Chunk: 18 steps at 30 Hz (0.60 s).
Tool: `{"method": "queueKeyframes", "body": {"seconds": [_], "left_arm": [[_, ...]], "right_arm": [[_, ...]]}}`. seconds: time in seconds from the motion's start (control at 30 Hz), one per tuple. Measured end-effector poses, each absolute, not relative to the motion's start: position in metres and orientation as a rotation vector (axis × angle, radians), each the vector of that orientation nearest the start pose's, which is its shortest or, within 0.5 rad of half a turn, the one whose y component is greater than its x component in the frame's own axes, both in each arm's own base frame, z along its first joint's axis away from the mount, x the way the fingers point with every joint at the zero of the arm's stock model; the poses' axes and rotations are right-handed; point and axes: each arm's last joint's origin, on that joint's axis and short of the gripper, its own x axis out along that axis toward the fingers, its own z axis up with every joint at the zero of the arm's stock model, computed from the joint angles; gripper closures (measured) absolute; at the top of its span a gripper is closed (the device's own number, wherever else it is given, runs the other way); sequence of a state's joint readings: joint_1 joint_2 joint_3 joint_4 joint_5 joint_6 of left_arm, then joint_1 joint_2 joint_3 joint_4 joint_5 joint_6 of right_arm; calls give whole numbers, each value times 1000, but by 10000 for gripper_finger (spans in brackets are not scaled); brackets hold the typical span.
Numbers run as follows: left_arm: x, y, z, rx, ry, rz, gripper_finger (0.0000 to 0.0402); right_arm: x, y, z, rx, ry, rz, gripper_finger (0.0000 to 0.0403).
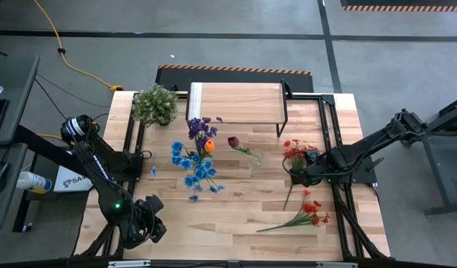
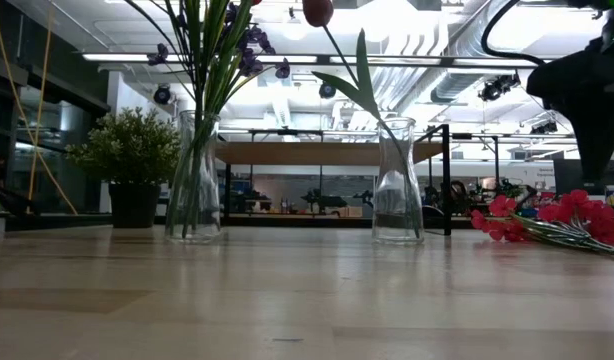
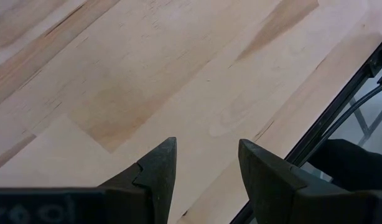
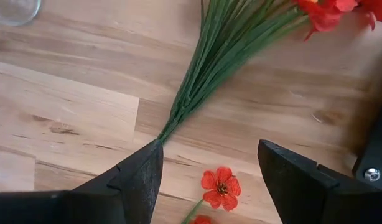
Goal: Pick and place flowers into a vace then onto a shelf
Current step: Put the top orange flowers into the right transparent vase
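Right gripper (image 4: 209,180) part-open above the red flowers (image 1: 294,154) at frame right of the worktop (image 1: 236,216), so drop onto the bunched stems, not blooms; left gripper (image 3: 206,168) part-open, parked lower left.

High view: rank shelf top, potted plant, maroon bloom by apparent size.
1. shelf top, clearly largest
2. potted plant
3. maroon bloom, smallest

All sit at mid-table height or above, so the order looks safe.
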State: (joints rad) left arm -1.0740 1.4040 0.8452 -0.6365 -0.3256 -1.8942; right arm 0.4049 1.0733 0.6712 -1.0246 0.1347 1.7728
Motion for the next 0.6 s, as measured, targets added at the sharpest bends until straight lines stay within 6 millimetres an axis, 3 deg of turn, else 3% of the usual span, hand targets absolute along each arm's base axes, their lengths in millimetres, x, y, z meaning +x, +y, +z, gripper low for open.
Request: {"method": "queueKeyframes", "body": {"seconds": [0.6], "left_arm": [[128, -216, 196, -905, 1087, 379, 195]], "right_arm": [[155, 60, 198, 1059, 1027, -946, 150]]}}
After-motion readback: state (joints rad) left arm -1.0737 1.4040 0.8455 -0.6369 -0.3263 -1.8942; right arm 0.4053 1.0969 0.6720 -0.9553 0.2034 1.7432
